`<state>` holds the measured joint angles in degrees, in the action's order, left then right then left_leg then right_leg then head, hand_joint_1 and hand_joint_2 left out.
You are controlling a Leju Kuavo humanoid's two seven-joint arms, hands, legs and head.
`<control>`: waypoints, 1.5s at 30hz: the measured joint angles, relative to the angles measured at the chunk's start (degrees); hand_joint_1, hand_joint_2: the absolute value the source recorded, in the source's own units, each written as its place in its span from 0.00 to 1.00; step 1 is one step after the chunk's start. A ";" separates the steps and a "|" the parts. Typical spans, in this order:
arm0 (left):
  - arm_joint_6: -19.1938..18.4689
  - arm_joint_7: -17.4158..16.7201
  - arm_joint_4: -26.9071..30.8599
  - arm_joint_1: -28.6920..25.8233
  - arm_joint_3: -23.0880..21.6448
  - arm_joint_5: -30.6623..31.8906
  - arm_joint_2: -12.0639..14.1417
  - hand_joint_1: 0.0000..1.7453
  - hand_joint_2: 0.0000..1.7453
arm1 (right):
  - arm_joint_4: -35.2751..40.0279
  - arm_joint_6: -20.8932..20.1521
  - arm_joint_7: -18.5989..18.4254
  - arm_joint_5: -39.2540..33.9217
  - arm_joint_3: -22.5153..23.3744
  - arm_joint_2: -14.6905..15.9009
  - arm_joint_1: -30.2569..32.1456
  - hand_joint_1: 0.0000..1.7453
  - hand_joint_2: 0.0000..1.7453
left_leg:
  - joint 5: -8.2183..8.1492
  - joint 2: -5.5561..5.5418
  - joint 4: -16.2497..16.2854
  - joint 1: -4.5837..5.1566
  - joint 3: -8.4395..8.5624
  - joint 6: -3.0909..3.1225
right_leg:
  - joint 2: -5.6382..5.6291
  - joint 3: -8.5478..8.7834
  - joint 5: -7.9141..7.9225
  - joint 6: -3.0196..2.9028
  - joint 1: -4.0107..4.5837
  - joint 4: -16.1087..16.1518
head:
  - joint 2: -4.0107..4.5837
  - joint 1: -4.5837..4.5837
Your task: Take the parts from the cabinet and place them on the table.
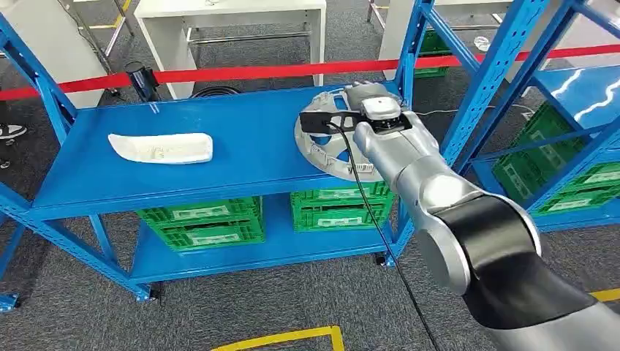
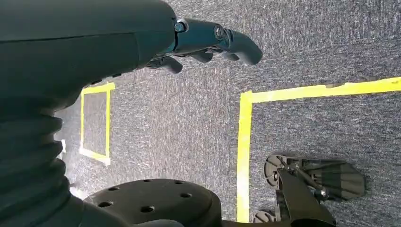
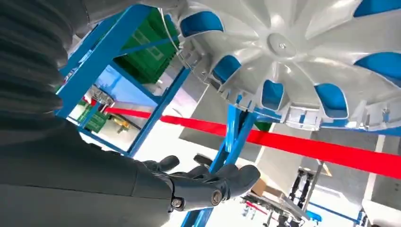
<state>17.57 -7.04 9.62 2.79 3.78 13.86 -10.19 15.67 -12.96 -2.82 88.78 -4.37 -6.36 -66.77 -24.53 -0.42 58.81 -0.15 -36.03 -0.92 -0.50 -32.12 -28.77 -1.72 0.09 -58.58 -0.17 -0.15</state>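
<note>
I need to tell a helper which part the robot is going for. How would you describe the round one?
Look at the blue shelf of the metal rack. At its right end, by the upright post, lies a silver wheel cover with spoke-like cutouts, under the robot's right hand. The only other part there, a white elongated piece, lies far toward the left end.

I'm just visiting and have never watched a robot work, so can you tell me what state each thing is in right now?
Wheel cover: lying on the blue shelf, at its right end, under the right hand.
White part: lying flat on the shelf's left side, untouched.
Right hand: reached over the wheel cover, fingers apart, gripping nothing.
Left hand: hanging over the carpet, holding nothing.
Green crates: stacked on the lower shelf.
</note>
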 joint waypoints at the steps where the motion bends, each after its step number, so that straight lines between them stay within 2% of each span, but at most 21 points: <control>1: 0.07 0.00 0.00 -0.01 0.00 0.09 -0.07 0.00 1.00 | 0.00 0.17 -0.13 -0.39 0.00 0.00 0.00 0.00 1.00 | 0.00 0.00 0.00 0.00 0.00 0.00 | 0.00 0.00 0.00 0.00 0.00 0.00 | 0.00 0.00; 14: 0.52 -0.63 0.00 0.01 0.04 0.72 -0.07 0.00 1.00 | 0.00 1.20 -0.50 -1.92 0.00 0.11 0.00 0.00 1.00 | 0.00 0.02 0.00 0.00 0.02 0.00 | -0.01 -0.01 0.00 0.00 -0.01 0.00 | 0.00 0.00; 19: 0.41 0.11 0.02 0.01 0.04 1.82 0.04 0.00 1.00 | 0.00 2.21 -0.61 -5.01 0.18 1.01 0.04 0.00 1.00 | 0.00 0.02 0.01 0.00 0.03 0.00 | -0.01 -0.01 0.00 0.00 -0.01 0.00 | 0.00 0.00; 24: -0.35 1.66 0.02 0.04 0.04 3.02 0.55 0.00 1.00 | 0.00 3.58 0.11 -9.97 2.80 2.82 1.20 0.00 1.00 | 0.00 0.00 0.01 0.00 0.04 0.00 | 0.00 0.01 0.00 0.00 -0.01 0.01 | 0.00 0.02; 28: 0.02 1.60 0.02 0.02 0.04 3.10 0.77 0.00 1.00 | -0.02 4.74 0.55 -11.30 4.96 3.85 4.09 0.00 1.00 | -0.01 0.01 0.01 0.00 0.04 0.00 | -0.02 0.02 0.00 0.00 -0.01 0.01 | 0.00 0.02; 34: 1.11 1.22 0.02 -0.01 0.04 2.84 1.01 0.00 1.00 | -0.02 5.70 1.64 -12.59 7.28 3.96 8.32 0.00 1.00 | -0.01 0.02 0.00 0.00 0.04 0.00 | 0.00 0.01 0.00 0.00 0.00 0.01 | 0.02 0.00; 45: 1.64 1.07 0.02 -0.02 0.04 2.78 1.40 0.00 1.00 | -0.17 6.10 1.79 -12.85 8.89 3.52 10.82 0.00 1.00 | -0.01 0.02 -0.01 0.00 0.04 0.00 | 0.00 0.01 -0.01 0.00 0.02 0.00 | 0.02 0.00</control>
<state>19.21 -5.97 9.64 2.76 3.82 16.63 -8.79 15.50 -6.86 -1.03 75.93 4.52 -2.84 -55.96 -24.54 -0.40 58.79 -0.16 -35.99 -0.92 -0.50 -32.11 -28.78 -1.72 0.10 -58.58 -0.15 -0.15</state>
